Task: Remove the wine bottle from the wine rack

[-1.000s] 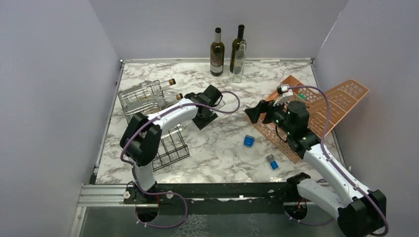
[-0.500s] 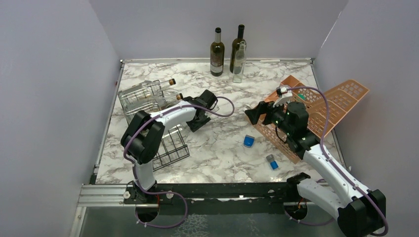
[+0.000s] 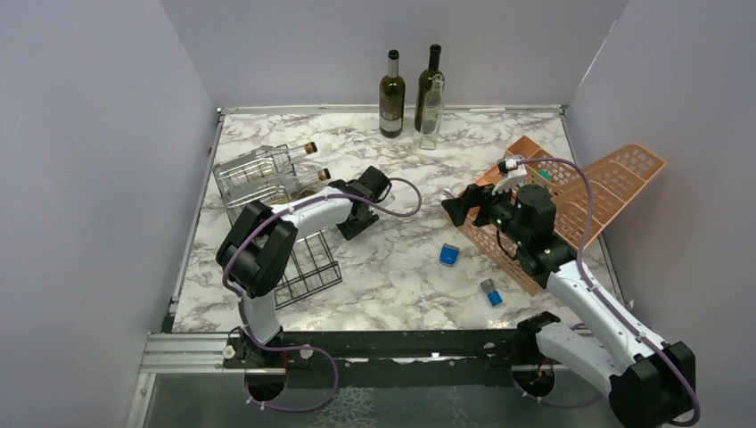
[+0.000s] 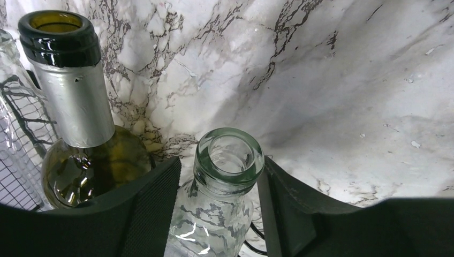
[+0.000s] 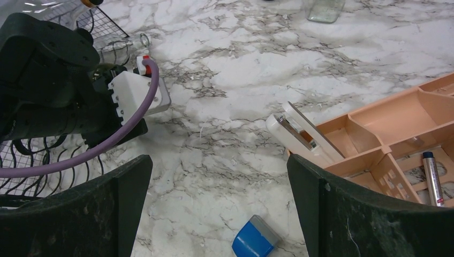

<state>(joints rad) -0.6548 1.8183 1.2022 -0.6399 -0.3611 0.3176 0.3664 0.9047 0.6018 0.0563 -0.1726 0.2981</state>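
Observation:
The black wire wine rack stands at the left of the table with bottles lying in it. A bottle with a silver foil neck and a clear glass bottle point their mouths at the left wrist camera. My left gripper is open, its fingers on either side of the clear bottle's neck, just below the rim. The right finger touches the rim and a thin gap shows on the left. My right gripper is open and empty above the table's middle, also seen in its wrist view.
Three upright bottles stand at the back wall. An orange-pink mesh organizer lies at the right, a white device at its corner. Two small blue objects lie on the marble near the right arm.
My left gripper has moved left toward the rack, sliding along the clear bottle's neck. The right arm has hardly moved.

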